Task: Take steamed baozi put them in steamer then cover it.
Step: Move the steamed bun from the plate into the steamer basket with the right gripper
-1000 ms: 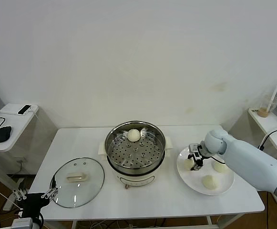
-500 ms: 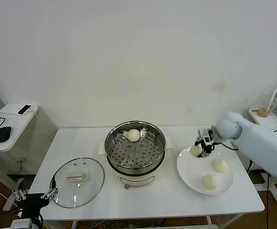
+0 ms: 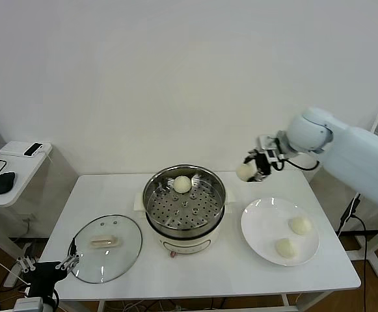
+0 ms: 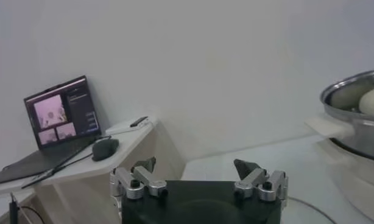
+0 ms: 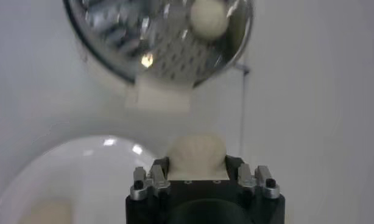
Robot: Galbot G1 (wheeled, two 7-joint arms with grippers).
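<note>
Inside the steamer (image 3: 185,203), at the far side of its perforated tray, one steamed baozi (image 3: 183,184) is already seated. A second bun (image 3: 244,171) is held in the jaws of the right gripper (image 3: 254,167), raised above the worktop (image 3: 110,195) between the white plate (image 3: 267,224) and the steamer's rim (in the right wrist view it is seen pinched between the jaws (image 5: 197,152)). Two more buns (image 3: 300,225) (image 3: 284,247) are left on the plate. The cover (image 3: 106,247) lies flat on the worktop to the steamer's left, not yet used. The left gripper (image 4: 199,176) is parked raised by the worktop's near left corner, jaws wide and empty. By this judgement, one bun is placed, three remain, and covering is still to be done
</note>
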